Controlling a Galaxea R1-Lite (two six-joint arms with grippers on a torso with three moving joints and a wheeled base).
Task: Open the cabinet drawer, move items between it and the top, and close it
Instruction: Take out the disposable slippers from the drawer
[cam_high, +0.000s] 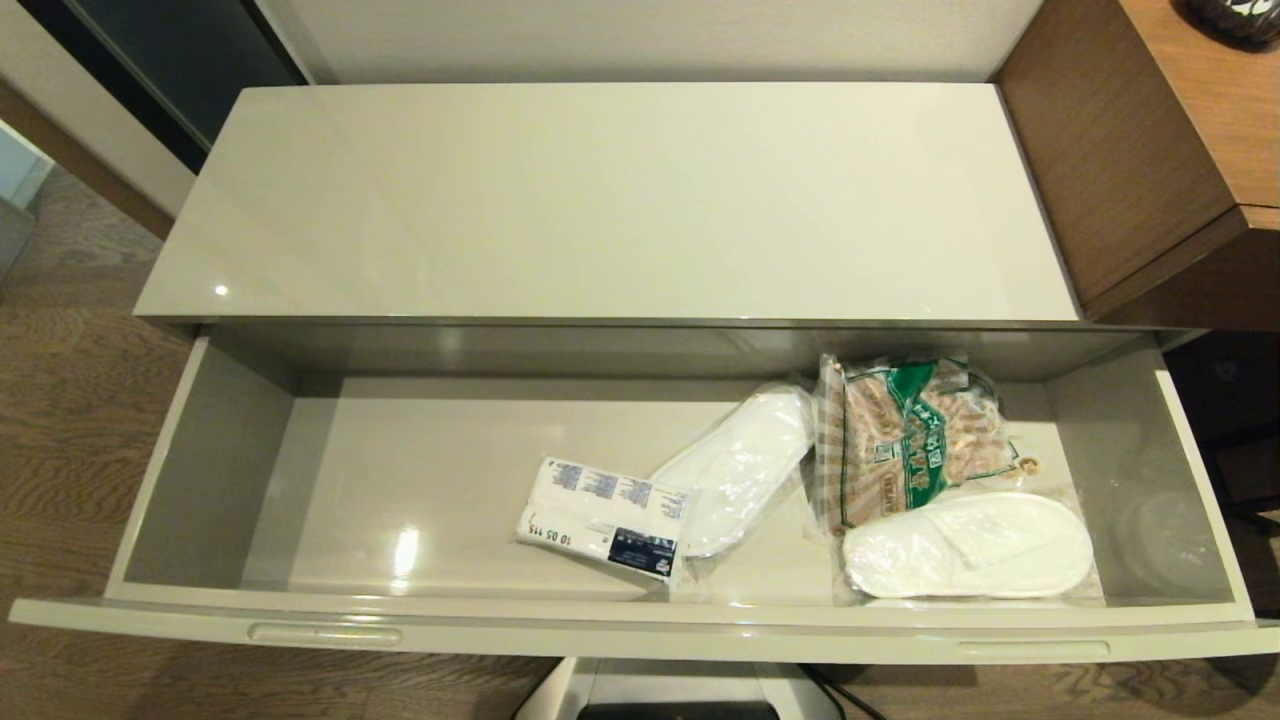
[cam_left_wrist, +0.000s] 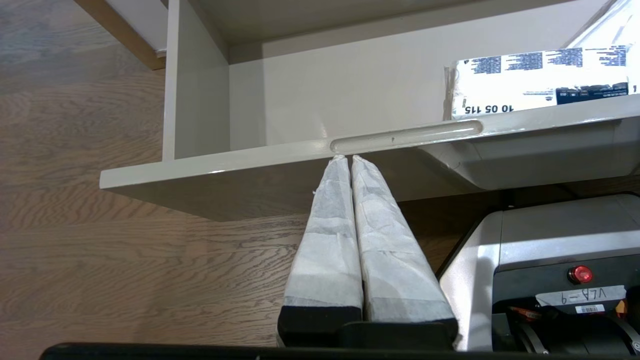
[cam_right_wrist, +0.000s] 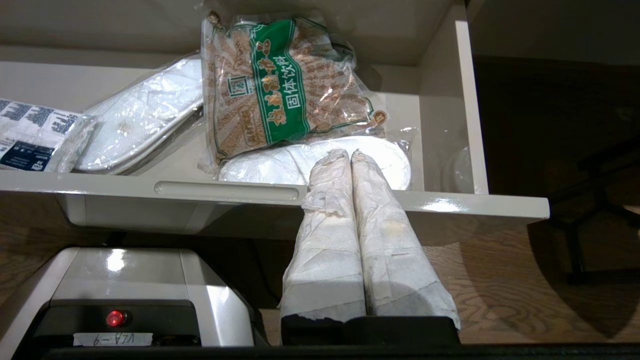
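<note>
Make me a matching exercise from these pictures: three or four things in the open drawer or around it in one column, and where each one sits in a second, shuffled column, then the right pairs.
Things
1. white tissue packet with blue prints
2. clear snack bag with green label
3. white plastic-wrapped slipper nearest the drawer front
4. glossy beige-grey cabinet top

Places
A. bare, nothing on it
B. drawer's right part, lying on the front slipper's back edge
C. mid-drawer, left of the other items
D. right front of the beige-grey drawer

Pairs: 1-C, 2-B, 3-D, 4-A

Open drawer (cam_high: 200, 470) holds tissue packet (cam_high: 603, 516), two wrapped slippers (cam_high: 738, 467) (cam_high: 968, 546), snack bag (cam_high: 905, 435).
</note>
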